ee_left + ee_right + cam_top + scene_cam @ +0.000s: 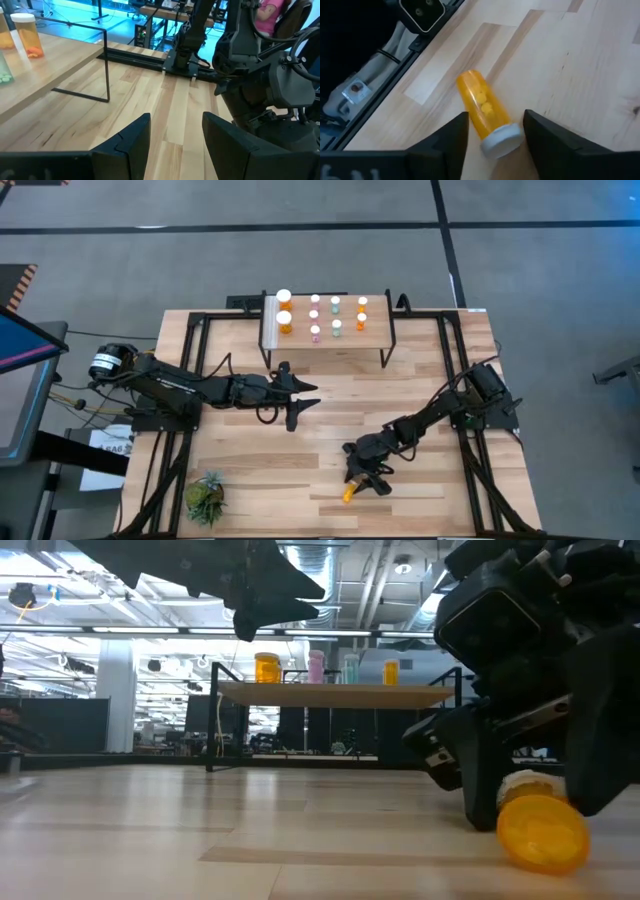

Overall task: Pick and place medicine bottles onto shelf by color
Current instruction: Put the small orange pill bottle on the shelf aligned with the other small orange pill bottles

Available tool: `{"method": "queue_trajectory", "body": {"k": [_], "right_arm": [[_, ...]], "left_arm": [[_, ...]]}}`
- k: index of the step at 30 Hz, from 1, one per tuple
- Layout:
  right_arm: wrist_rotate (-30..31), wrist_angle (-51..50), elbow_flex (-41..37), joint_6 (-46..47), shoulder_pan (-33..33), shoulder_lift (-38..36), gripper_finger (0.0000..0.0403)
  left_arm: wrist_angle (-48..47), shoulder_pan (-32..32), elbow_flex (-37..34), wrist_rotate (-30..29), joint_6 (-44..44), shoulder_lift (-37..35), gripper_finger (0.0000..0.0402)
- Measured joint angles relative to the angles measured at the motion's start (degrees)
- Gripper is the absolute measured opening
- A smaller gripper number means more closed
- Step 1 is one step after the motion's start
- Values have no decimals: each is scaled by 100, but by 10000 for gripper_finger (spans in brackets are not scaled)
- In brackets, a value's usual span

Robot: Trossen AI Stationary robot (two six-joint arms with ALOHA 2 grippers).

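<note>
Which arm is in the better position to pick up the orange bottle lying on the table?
The right. Its open gripper hangs just over the lying bottle; the left gripper is far off.

Bare tabletop [330, 405] lies open between shelf [375, 338] and lying orange bottle [348, 494].

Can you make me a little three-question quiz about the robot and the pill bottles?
1. True or false: the orange bottle on the table is standing upright.
2. Which gripper is right over that bottle? A) left gripper B) right gripper
3. Fill in: the other bottles stand on the ____.

Key:
1. False; it lies on its side, white cap toward the right gripper's open fingers.
2. B; the left gripper hangs open and empty in front of the shelf.
3. shelf.
</note>
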Motion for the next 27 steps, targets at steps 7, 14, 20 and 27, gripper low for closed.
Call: {"method": "queue_trajectory", "body": {"k": [7, 14, 20, 27], "right_arm": [[31, -170, 7, 83, -2, -4, 170], [31, -157, -2, 90, -5, 0, 164], [-24, -325, -24, 217, -91, -135, 159], [-16, -1254, -52, 225, -210, -877, 145]], "left_arm": [[2, 0, 0, 0, 0, 0, 167], [2, 0, 0, 0, 0, 0, 167], [7, 0, 0, 3, -38, 0, 167], [42, -2, 0, 148, -51, 0, 167]]}}
